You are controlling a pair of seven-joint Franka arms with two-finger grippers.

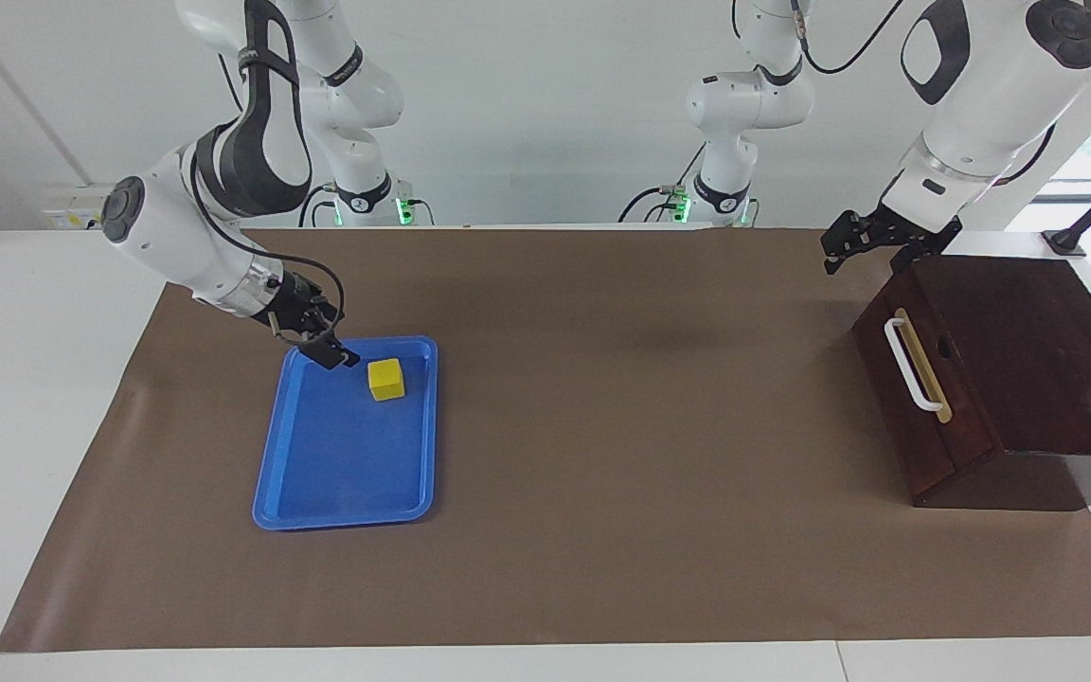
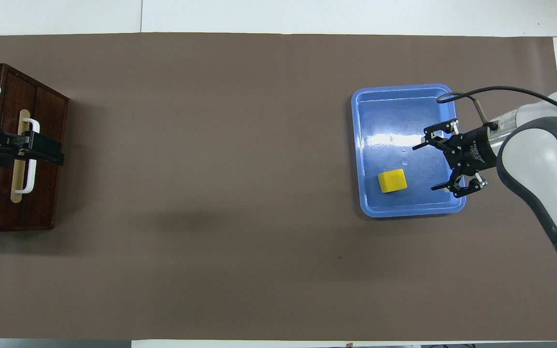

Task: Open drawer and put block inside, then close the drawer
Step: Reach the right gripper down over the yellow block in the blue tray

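The yellow block [image 1: 385, 379] [image 2: 392, 181] lies in the blue tray [image 1: 337, 474] [image 2: 404, 116], in the tray's half nearer to the robots. My right gripper [image 1: 335, 352] [image 2: 426, 166] is open and well above the tray, beside the block toward the right arm's end, not touching it. The dark wooden drawer [image 1: 896, 398] [image 2: 41, 203] is shut, at the left arm's end of the table. Its white handle [image 1: 905, 365] [image 2: 28, 183] faces the middle of the table. My left gripper [image 1: 844, 248] [image 2: 41, 151] hangs above the drawer's handle.
A brown mat [image 1: 650, 426] covers the table between the tray and the drawer box. White table margins border the mat on all sides.
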